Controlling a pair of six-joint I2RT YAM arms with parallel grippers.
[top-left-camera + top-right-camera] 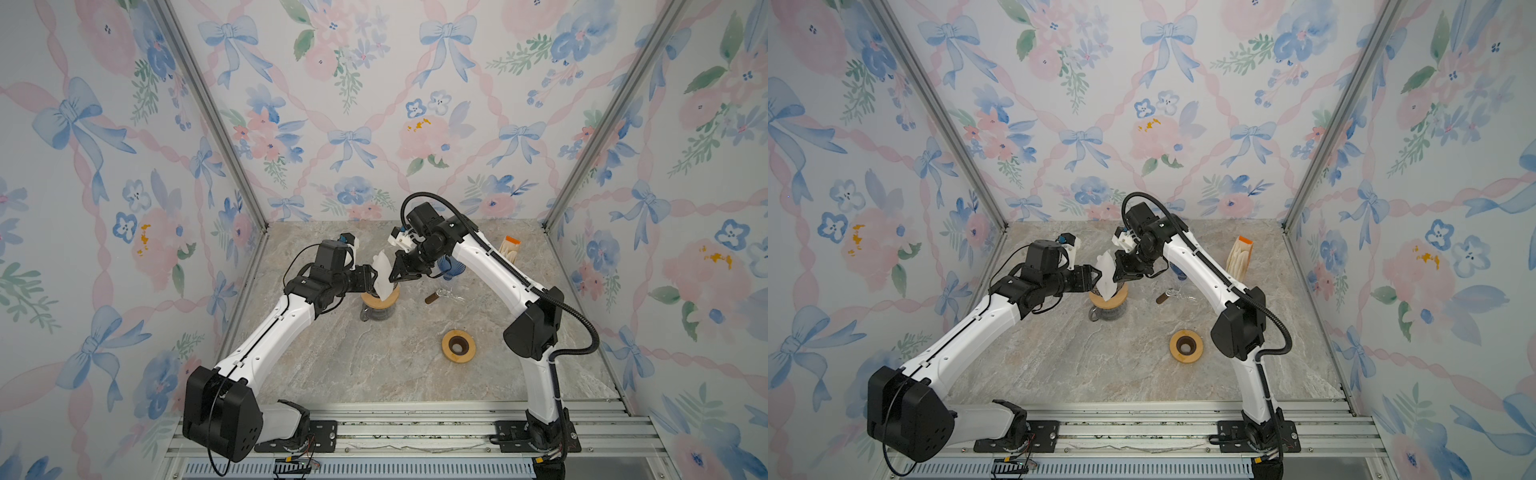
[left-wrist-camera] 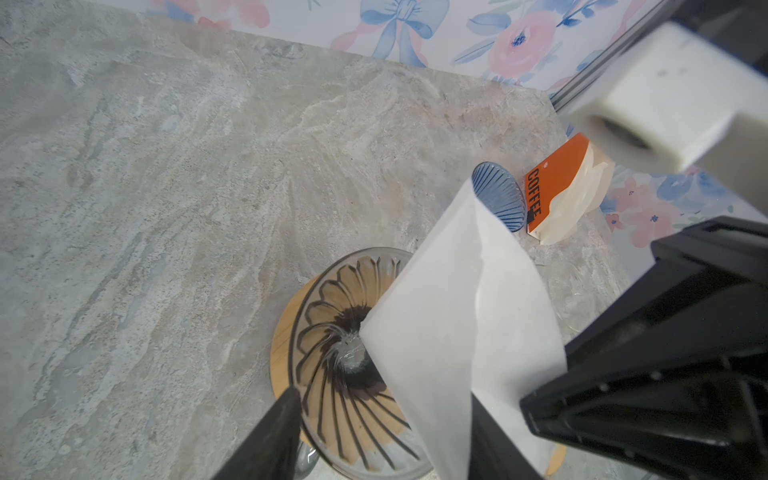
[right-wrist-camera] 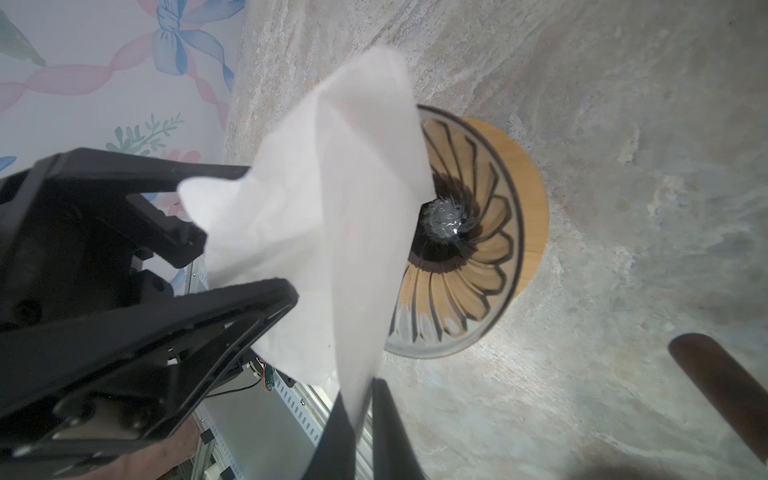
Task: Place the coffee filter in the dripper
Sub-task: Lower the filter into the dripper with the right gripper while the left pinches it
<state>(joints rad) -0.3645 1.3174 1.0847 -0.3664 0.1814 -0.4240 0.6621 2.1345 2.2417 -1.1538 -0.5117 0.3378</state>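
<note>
The white paper coffee filter [image 1: 383,274] [image 1: 1106,276] hangs point-down over the clear ribbed glass dripper [image 2: 340,311] [image 3: 469,257], and its tip reaches into the cone. The dripper sits in a wooden collar [image 1: 372,300] on a glass carafe [image 1: 376,313]. My right gripper [image 1: 394,279] [image 3: 359,386] pinches one edge of the filter [image 3: 332,208] between nearly closed fingers. My left gripper [image 1: 375,279] [image 2: 382,395] straddles the filter [image 2: 457,311] from the opposite side with its jaws apart. One finger lies against the paper and the other stands clear of it.
A blue ribbed dripper [image 1: 451,266] [image 2: 498,195] and an orange pack marked COFFEE [image 1: 511,249] [image 2: 557,191] stand at the back right. A brown-handled glass scoop [image 1: 440,296] lies right of the carafe. A second wooden ring [image 1: 458,347] lies nearer the front.
</note>
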